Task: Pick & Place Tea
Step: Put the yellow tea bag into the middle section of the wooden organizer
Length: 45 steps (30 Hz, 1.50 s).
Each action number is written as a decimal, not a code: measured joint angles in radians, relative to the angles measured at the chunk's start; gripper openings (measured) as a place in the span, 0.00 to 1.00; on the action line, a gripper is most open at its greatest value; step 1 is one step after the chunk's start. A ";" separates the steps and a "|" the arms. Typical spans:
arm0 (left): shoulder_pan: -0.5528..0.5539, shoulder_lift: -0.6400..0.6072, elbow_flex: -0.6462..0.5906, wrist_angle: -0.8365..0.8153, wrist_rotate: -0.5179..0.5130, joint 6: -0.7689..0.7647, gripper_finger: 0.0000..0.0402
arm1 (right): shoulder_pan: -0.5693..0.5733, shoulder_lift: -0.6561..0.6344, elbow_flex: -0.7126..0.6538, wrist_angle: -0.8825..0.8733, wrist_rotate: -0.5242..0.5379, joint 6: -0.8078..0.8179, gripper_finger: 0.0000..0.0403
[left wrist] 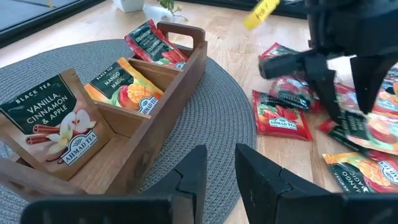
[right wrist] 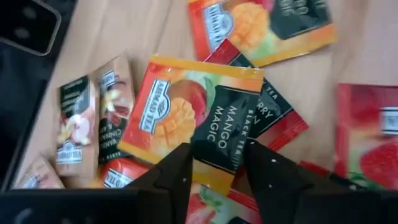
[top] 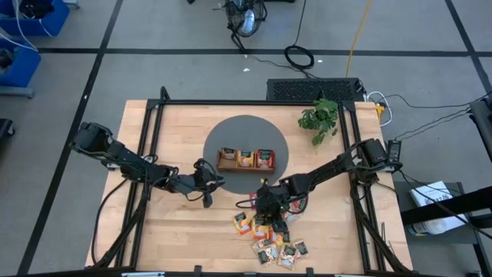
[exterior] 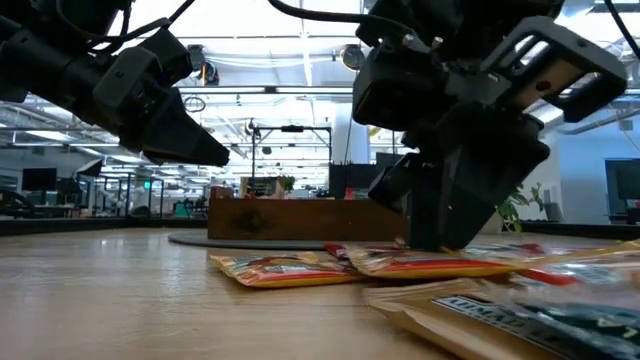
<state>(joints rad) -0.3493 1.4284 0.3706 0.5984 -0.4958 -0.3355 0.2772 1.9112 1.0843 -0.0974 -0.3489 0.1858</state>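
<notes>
Several tea sachets (top: 270, 238) lie in a loose overlapping pile on the wooden table near its front edge. An orange mango sachet (right wrist: 193, 118) lies on top of the pile. My right gripper (right wrist: 214, 155) is open and points steeply down, its two fingers astride that sachet's near edge. The brown wooden tray (top: 246, 159) stands on a round grey mat (top: 246, 127). It holds a dark green sachet (left wrist: 53, 124), a mango sachet (left wrist: 127, 90) and a red sachet (left wrist: 149, 43), one per compartment. My left gripper (left wrist: 219, 168) waits left of the tray, slightly open, holding nothing. My right gripper's fingertips (exterior: 440, 235) come slanting down from the table's right side onto the top of the pile, at the mango sachet's near edge (right wrist: 214, 171). The sachet lies flat on the others. I cannot tell whether the fingers touch it.
A small potted plant (top: 321, 117) stands at the table's far right. Black frame rails (top: 231, 101) run along the table's far and side edges. Bare wood lies at the front left (top: 184, 238).
</notes>
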 joint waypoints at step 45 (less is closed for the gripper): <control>-0.201 0.574 0.819 -0.306 0.348 0.070 0.22 | 0.019 -0.207 -0.154 -0.021 0.161 -0.016 0.00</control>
<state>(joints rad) -0.5504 2.0024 1.1901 0.2927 -0.1482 -0.2654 0.2962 1.7042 0.9303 -0.1181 -0.1879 0.1697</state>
